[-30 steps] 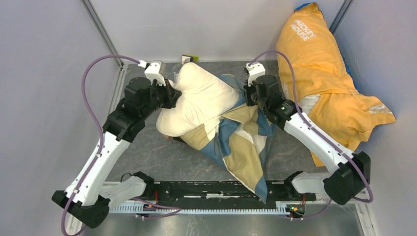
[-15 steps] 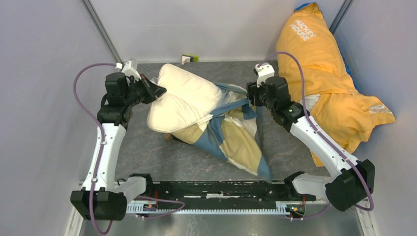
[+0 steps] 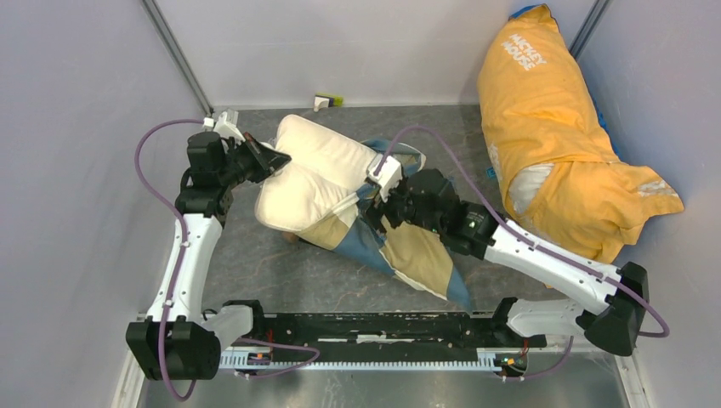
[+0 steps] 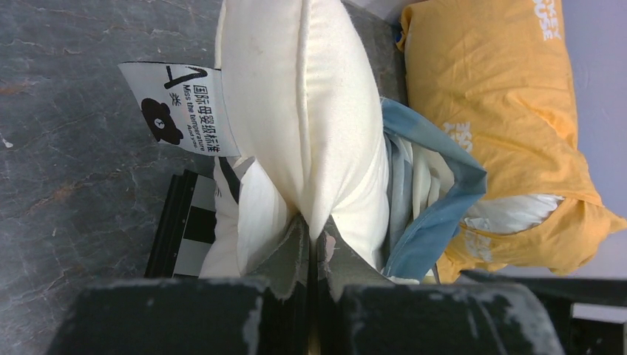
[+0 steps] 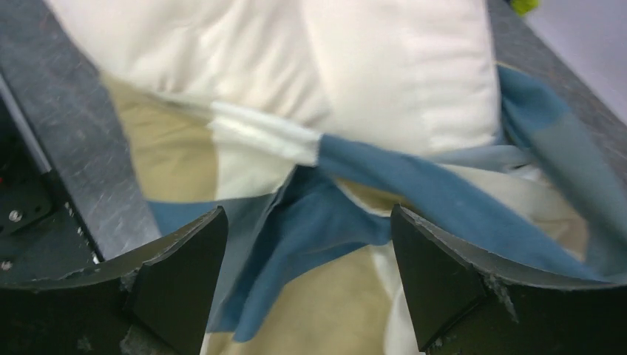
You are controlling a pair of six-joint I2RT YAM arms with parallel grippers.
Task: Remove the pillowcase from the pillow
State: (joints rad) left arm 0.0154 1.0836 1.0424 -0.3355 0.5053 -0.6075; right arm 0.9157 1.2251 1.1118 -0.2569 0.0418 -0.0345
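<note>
While the grey table point(image 3: 272, 272) is filling the middle of the top view with the orange bundle point(image 3: 561, 127) slumping at its upper right, the pillow point(image 3: 315, 174) is lying at upper centre, its upper-left half bare and its lower-right end sitting inside the pillowcase point(image 3: 408, 255), which is trailing toward the lower centre. The left gripper point(image 3: 276, 159) is pinching the pillow's bare left corner, its 2 fingers closed on the fabric. The right gripper point(image 3: 378, 208) is hovering with its 2 fingers spread wide over the pillowcase's bunched blue opening, holding nothing, and a white label point(image 4: 185, 111) is hanging off the pillow in the upper left of the left wrist view.
</note>
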